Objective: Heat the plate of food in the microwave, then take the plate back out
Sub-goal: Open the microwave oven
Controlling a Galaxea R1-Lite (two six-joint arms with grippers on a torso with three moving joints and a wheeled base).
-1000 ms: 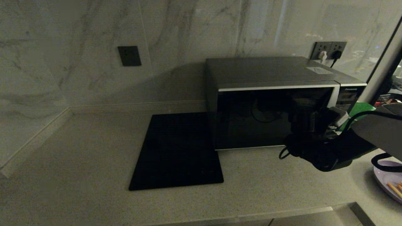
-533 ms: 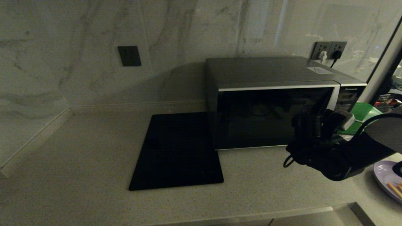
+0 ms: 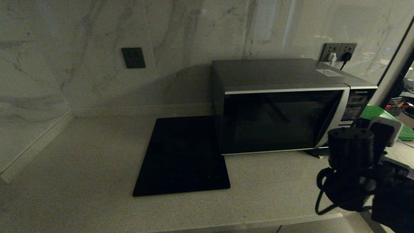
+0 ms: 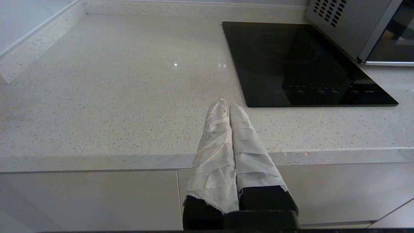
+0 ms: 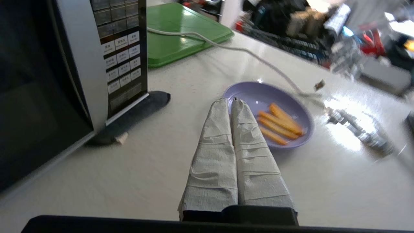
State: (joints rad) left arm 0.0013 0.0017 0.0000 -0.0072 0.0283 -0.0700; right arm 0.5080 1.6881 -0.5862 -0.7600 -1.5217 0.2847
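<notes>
Lavender plate of food (image 5: 284,106) holds orange sticks; both grippers' fingers (image 5: 223,142) clenched empty.

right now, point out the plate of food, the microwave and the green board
plate of food (image 5: 258,97): right wrist view, bare lavender inside.
microwave (image 3: 275,123): head view, dark glass door.
green board (image 5: 181,29): right wrist view, flat top surface.

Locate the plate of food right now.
The plate of food sits on the counter to the right of the microwave, seen only in the right wrist view, just beyond the shut right tool and nearer than the green board.
</notes>
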